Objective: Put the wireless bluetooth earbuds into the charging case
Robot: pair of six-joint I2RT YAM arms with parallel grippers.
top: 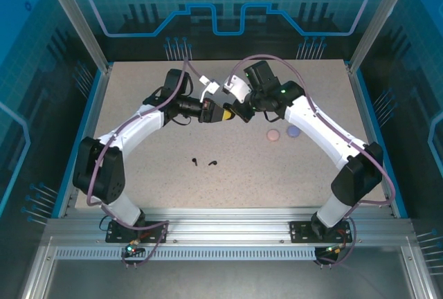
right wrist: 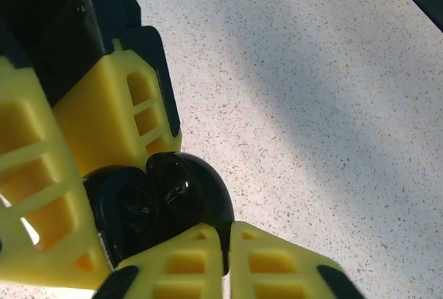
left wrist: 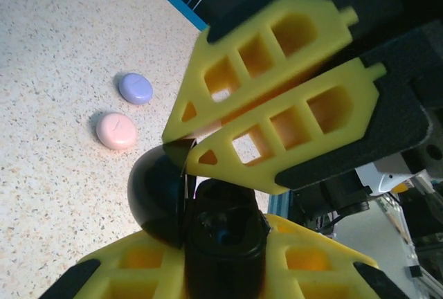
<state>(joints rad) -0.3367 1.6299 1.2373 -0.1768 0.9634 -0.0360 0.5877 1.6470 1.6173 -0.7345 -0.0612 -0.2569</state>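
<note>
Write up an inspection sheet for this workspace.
Surface: pale speckled table.
Job's things: open black case gripped by both tools; two black earbuds loose on the table, nearer the arm bases; pink case and purple case closed, side by side.
Clutter: nothing seen.
Tools: left tool shut on the case body; right tool pinching its lid edge.
Cables: lilac cables run along both arms.
Surroundings: aluminium frame, blue panels.

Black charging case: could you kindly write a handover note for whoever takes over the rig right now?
Left gripper: shut on the black charging case.
Right gripper: pinching its open lid.
Two black earbuds lie loose on the table nearer the bases; pink case and purple case sit closed to their right.
Done: case gripped and opened.
Left: seat the earbuds, close up.
</note>
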